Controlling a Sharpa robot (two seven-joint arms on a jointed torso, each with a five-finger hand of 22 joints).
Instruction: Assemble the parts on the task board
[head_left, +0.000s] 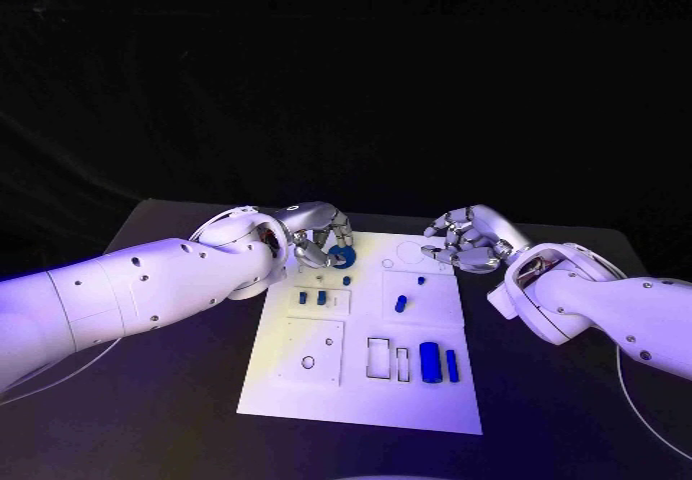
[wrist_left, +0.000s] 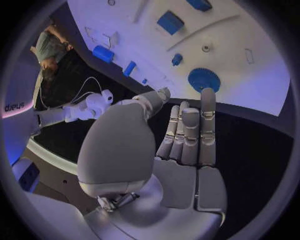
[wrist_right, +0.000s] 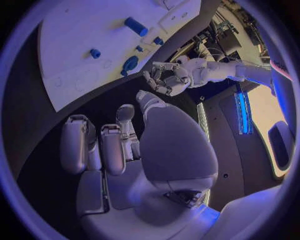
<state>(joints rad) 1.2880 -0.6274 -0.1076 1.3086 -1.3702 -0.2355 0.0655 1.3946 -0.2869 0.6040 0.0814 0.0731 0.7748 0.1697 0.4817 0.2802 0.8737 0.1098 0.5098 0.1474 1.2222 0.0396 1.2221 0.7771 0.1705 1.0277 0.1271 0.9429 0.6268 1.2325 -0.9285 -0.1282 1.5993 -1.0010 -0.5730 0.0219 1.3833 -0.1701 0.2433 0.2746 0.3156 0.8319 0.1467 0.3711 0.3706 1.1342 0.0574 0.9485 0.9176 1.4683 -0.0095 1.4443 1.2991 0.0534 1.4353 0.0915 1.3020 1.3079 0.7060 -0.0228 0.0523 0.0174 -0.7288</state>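
The white task board (head_left: 418, 400) lies in the middle of the black table. A blue gear (head_left: 343, 257) lies flat near its far left corner. My left hand (head_left: 307, 234) hovers at that corner, holding nothing. In the left wrist view its fingers (wrist_left: 187, 135) stretch toward the gear (wrist_left: 204, 79) without touching it. My right hand (head_left: 469, 240) hangs over the board's far right corner, fingers loosely bent and empty (wrist_right: 112, 150). The right wrist view shows the gear (wrist_right: 130, 65) beside my left hand (wrist_right: 165, 77).
Two small blue blocks (head_left: 312, 297) stand in slots left of centre. A small blue peg (head_left: 402, 302) sits mid-board. A blue cylinder (head_left: 430, 358) and a slim blue bar (head_left: 451, 365) lie near the right edge, beside empty rectangular slots (head_left: 378, 358). Black table surrounds the board.
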